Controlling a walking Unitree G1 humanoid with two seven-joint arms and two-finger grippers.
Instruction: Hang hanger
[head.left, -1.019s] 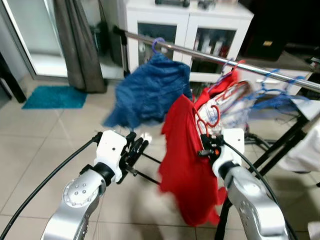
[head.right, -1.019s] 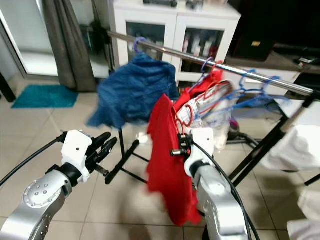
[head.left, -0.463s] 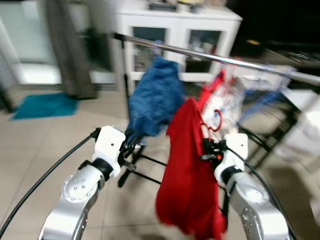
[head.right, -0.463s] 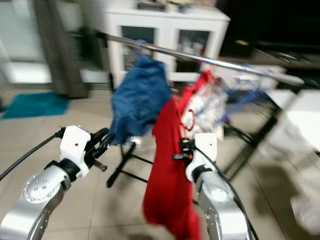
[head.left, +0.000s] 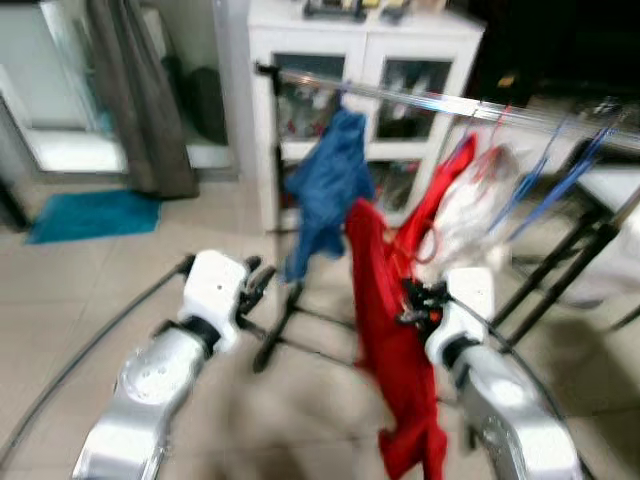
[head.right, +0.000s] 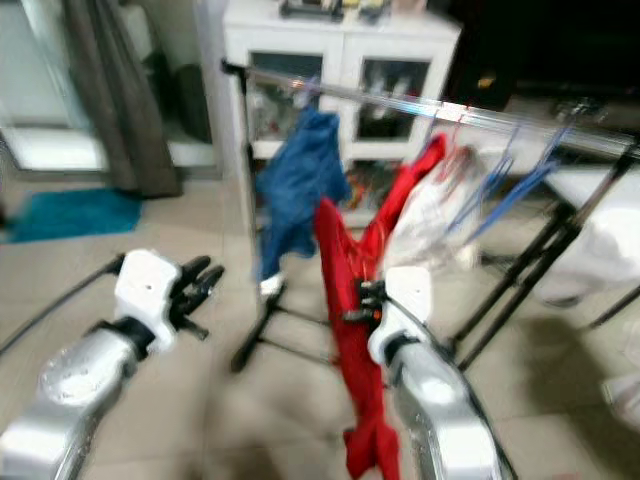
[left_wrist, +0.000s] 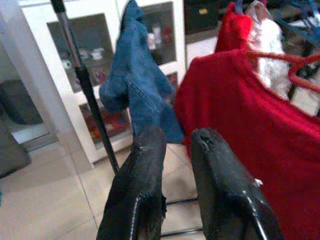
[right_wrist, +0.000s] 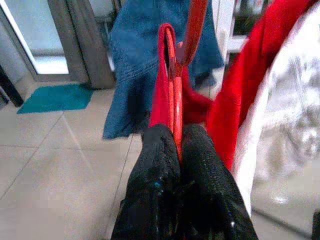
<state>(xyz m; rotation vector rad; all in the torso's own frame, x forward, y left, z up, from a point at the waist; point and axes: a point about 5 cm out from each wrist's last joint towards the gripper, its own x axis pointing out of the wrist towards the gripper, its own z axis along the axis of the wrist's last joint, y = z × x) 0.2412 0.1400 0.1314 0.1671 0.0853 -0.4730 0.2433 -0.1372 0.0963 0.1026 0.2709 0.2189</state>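
Note:
My right gripper (right_wrist: 179, 145) is shut on the lower bar of a red hanger (right_wrist: 172, 90) that carries a red garment (head.left: 385, 320). The garment hangs in front of me, below and short of the silver rail (head.left: 450, 100) of a clothes rack. On that rail hang a blue garment (head.left: 328, 190), another red piece, a white garment (head.left: 470, 210) and blue hangers (head.left: 560, 180). My left gripper (left_wrist: 177, 145) is raised at the left, its fingers a little apart with nothing between them, pointing toward the rack's upright post (left_wrist: 85, 95).
A white cabinet (head.left: 300, 30) with glass doors stands behind the rack. A grey curtain (head.left: 140, 90) and a teal mat (head.left: 95, 215) lie to the left. The rack's black legs (head.left: 290, 320) spread over the tiled floor.
The whole picture has shifted and blurred, so the camera moved; the rack now looks farther off. My right gripper keeps its hold on the red hanger.

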